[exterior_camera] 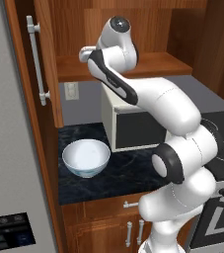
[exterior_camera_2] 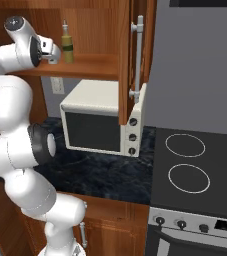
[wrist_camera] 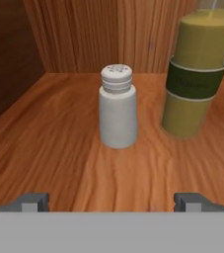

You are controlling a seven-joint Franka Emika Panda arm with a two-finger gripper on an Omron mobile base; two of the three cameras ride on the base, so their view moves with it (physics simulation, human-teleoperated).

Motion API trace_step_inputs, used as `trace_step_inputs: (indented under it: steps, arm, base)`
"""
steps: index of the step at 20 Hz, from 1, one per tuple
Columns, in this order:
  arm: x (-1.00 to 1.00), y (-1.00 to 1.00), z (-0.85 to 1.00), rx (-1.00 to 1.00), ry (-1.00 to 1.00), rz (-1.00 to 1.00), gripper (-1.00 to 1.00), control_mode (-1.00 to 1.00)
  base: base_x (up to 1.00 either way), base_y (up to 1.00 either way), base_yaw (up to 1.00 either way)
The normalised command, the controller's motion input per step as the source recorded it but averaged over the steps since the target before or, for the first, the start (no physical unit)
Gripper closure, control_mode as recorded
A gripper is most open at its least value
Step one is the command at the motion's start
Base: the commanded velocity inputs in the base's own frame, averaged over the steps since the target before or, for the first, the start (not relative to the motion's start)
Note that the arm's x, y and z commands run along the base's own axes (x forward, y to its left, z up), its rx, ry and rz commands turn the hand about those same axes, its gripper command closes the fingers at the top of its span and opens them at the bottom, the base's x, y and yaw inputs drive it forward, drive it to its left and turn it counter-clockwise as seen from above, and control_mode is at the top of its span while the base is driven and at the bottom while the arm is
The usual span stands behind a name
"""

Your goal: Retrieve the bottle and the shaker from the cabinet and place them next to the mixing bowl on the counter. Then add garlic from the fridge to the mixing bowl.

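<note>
While the small white shaker with a ribbed, perforated cap [wrist_camera: 117,108] is standing upright on the wooden cabinet shelf [wrist_camera: 59,148], it is seen in the hand view straight ahead of the gripper [wrist_camera: 111,201], with free shelf between them. Just beside it, on the right in that view, the tall yellow-green bottle with a dark green label [wrist_camera: 196,74] is placed, also upright and not touching the shaker. In the right base view the same bottle [exterior_camera_2: 67,46] is seen on the shelf, close to the white wrist of the arm.

The jaws are held wide apart and nothing is grasped; the two dark fingertips [wrist_camera: 34,201] are seen at the bottom of the hand view, on either side of the shaker's line.

The white arm with dark joints [exterior_camera: 172,113] is raised high from the base, bent at the elbow, and its hand is pointed level into the open upper cabinet.

Below the shelf, the white round mixing bowl [exterior_camera: 86,157] is resting on the dark marbled counter [exterior_camera: 123,173], left of the cream microwave oven [exterior_camera_2: 97,122]. The wooden cabinet door with a metal handle [exterior_camera_2: 135,60] is standing open.
</note>
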Motion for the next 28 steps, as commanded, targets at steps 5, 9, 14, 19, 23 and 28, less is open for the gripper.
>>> trace_step_inputs:
  steps: [5, 9, 14, 19, 23, 28]
  arm:
    - [0.25, 0.00, -0.01, 0.00, 0.00, 0.00, -1.00, -1.00]
    - [0.28, 0.00, 0.00, 0.00, 0.00, 0.00, -1.00, -1.00]
    - [0.34, 0.00, 0.00, 0.00, 0.00, 0.00, -1.00, -1.00]
    - [0.32, 0.00, 0.00, 0.00, 0.00, 0.00, -1.00, -1.00]
    - [0.14, 0.00, 0.00, 0.00, 0.00, 0.00, -1.00, -1.00]
    - [0.12, 0.00, -0.04, 0.00, 0.00, 0.00, -1.00, -1.00]
  base:
    - [0.00, 0.00, 0.00]
    - [0.00, 0.00, 0.00]
    - [0.00, 0.00, 0.00]
    - [0.00, 0.00, 0.00]
    - [0.00, 0.00, 0.00]
    - [0.00, 0.00, 0.00]
